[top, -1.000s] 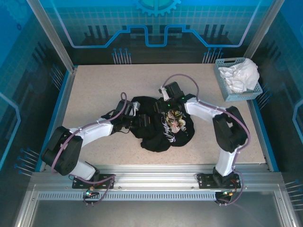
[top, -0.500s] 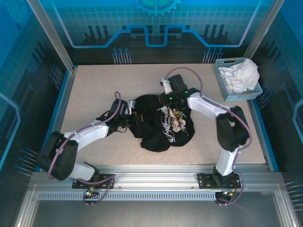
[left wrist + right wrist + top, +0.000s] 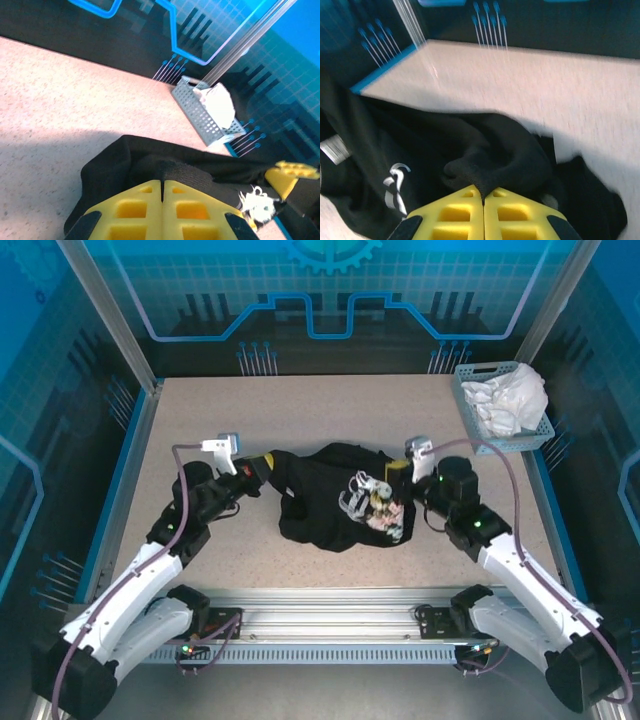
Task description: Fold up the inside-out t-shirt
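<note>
Two pinches from the side: my left gripper (image 3: pixel 265 462) and right gripper (image 3: pixel 402 469) clamp opposite ends of the inside-out t-shirt (image 3: pixel 325 505) bunched mid-way across the table (image 3: pixel 200 420), white cloth (image 3: pixel 512 398) lies in the far-right basket (image 3: pixel 470 430), and both wrist views show yellow fingers (image 3: pixel 135 200) pressed together on black fabric.

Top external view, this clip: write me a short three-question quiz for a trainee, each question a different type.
1. Fill in: the right gripper is shut on the ___.
2. True or false: the left gripper is open, clear of the t-shirt.
3. Where is the white garment? A in the basket; B under the t-shirt; C in the right gripper.

Key: 1 t-shirt; 2 false, the left gripper also pinches the t-shirt; 3 A.
</note>
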